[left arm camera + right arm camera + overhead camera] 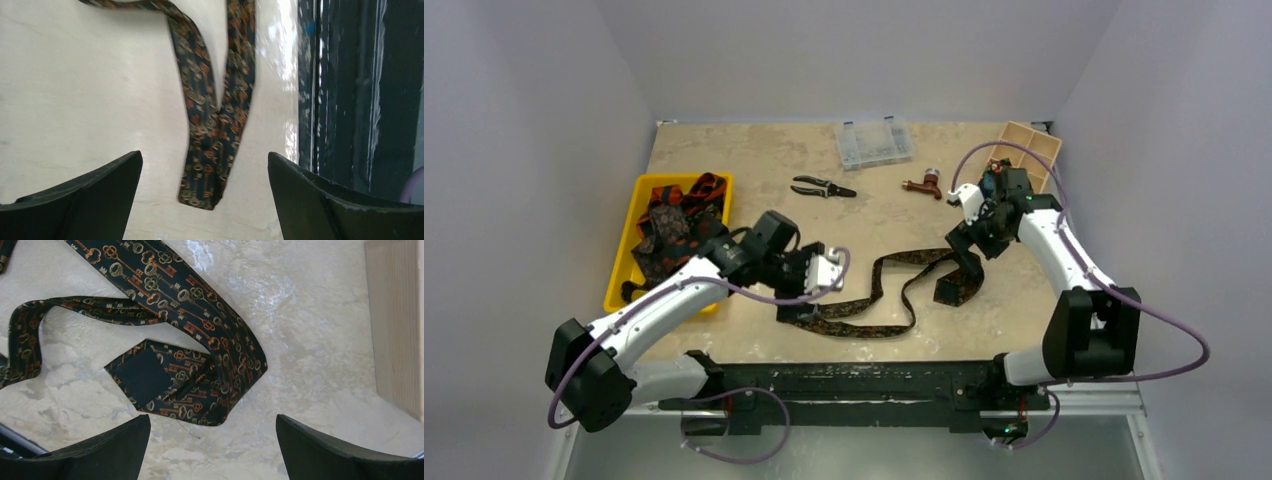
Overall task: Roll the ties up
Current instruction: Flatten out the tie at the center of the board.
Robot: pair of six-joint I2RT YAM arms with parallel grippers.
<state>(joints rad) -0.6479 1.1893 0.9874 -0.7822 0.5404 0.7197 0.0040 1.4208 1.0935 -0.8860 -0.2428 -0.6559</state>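
Dark key-patterned tie [200, 325] lies looped on the table [754, 150]; my left gripper [204, 160] hangs agape over its middle fold, my right gripper [212, 420] agape over its folded wide end, neither holding anything.

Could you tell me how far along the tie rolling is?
Done: some rolled ties in the wooden box. In hand: the key-patterned tie lies loose, wide end folded over; left gripper and right gripper hover open above its middle fold and wide end. Left: rolling it, plus the ties in the yellow bin.
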